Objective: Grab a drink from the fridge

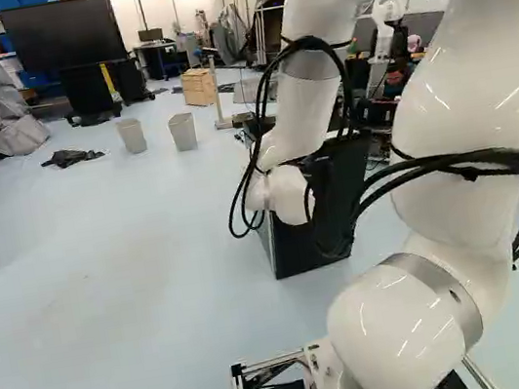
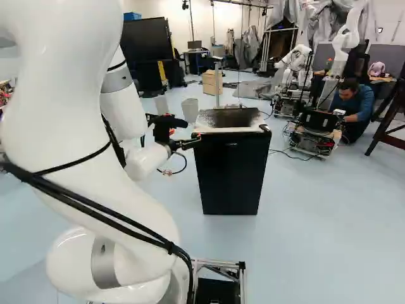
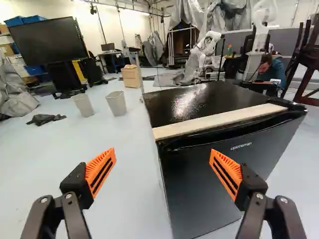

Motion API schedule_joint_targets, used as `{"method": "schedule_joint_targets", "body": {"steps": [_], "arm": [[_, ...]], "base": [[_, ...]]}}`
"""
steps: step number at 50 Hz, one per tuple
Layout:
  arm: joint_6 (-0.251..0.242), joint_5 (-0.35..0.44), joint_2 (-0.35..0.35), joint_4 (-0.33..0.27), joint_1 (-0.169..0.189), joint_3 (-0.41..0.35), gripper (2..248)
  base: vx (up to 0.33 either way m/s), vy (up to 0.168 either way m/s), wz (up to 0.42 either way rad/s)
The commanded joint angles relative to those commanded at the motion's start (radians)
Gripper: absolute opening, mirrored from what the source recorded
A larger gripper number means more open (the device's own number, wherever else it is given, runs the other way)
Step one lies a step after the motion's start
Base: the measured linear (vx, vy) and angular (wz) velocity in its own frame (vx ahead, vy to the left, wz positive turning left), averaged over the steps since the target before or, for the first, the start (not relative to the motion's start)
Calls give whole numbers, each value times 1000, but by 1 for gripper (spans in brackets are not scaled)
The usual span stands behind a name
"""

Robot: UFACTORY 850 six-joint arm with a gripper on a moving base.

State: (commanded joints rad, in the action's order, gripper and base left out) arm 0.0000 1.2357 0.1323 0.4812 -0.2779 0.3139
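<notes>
In the right base view my gripper [image 2: 183, 142] is at the upper left corner of the small black fridge [image 2: 231, 174]. Seen from the wrist, the gripper [image 3: 163, 170] stands open, nothing between its orange pads. One finger [image 3: 227, 172] is in front of the closed fridge door [image 3: 209, 194] near its top; the other finger [image 3: 100, 170] is over the floor beside the fridge. Whether the first finger touches the door, I cannot tell. A pale strip [image 3: 219, 121] runs along the top's front edge. No drink shows. My arm hides part of the fridge in the left base view.
Two grey bins [image 1: 132, 136] [image 1: 182, 132] and a wooden drawer unit [image 1: 198, 87] stand beyond the fridge to its left. A large screen [image 1: 61, 35] is farther back. Behind the fridge to its right is another robot [image 2: 313, 130], a person crouching beside it.
</notes>
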Motion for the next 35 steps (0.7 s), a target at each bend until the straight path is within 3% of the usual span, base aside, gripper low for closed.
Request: {"method": "schedule_joint_targets", "body": {"steps": [35], "arm": [[0,151,136,155,-69,46,247]], "base": [[0,0,0]]}}
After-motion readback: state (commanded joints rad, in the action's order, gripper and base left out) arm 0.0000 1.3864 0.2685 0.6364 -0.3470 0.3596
